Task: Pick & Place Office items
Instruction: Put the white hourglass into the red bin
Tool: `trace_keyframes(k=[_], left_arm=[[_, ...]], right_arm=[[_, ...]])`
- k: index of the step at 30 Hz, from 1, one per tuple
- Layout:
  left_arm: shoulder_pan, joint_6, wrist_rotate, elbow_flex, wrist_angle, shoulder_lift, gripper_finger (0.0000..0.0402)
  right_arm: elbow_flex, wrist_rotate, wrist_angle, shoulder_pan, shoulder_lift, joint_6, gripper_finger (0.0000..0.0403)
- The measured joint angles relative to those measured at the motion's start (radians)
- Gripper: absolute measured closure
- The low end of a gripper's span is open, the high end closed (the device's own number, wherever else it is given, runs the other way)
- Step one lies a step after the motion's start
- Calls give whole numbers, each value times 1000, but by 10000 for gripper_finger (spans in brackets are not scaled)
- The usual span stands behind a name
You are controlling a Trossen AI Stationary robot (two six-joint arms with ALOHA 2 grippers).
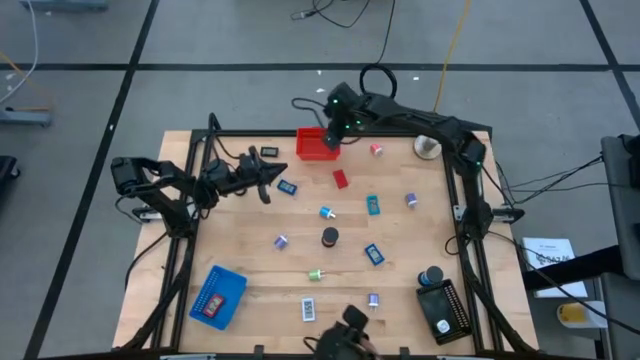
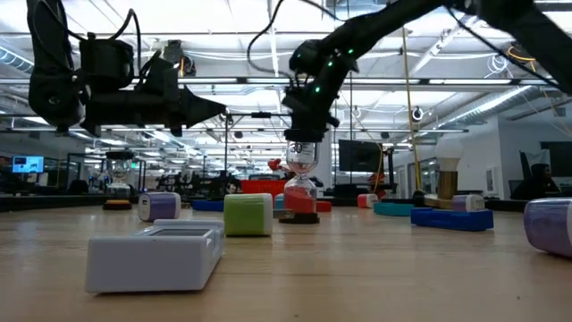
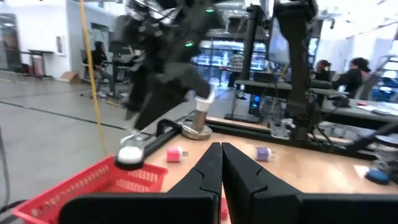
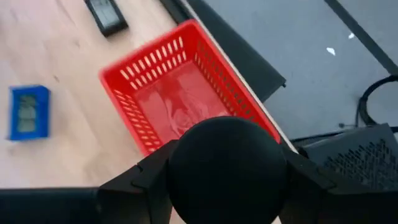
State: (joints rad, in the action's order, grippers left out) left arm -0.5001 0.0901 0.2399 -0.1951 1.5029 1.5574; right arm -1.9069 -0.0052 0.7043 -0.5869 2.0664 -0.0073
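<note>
Above the red tray, right tool pinches a sand timer.

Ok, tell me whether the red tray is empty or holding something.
Empty: the right wrist view shows the red tray with a bare floor.

Red tray open from above (right gripper w/ sand timer overhead).

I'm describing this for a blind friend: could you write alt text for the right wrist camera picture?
The right claw grips a sand timer with a round black end cap directly above an empty red slotted plastic basket, which sits at the edge of a pale wooden table. A small blue rectangular block lies on the wood beside the basket.
</note>
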Motion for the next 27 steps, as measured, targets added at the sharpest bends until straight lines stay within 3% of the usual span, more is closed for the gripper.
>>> trace_keyframes(k=[16,27], left_arm=[[44,-6,3,0,-41,0,396],[44,-9,2,0,-41,0,396]], right_arm=[[-22,-50,-116,-15,118,-111,200],[-19,-45,-94,-23,140,-134,198]])
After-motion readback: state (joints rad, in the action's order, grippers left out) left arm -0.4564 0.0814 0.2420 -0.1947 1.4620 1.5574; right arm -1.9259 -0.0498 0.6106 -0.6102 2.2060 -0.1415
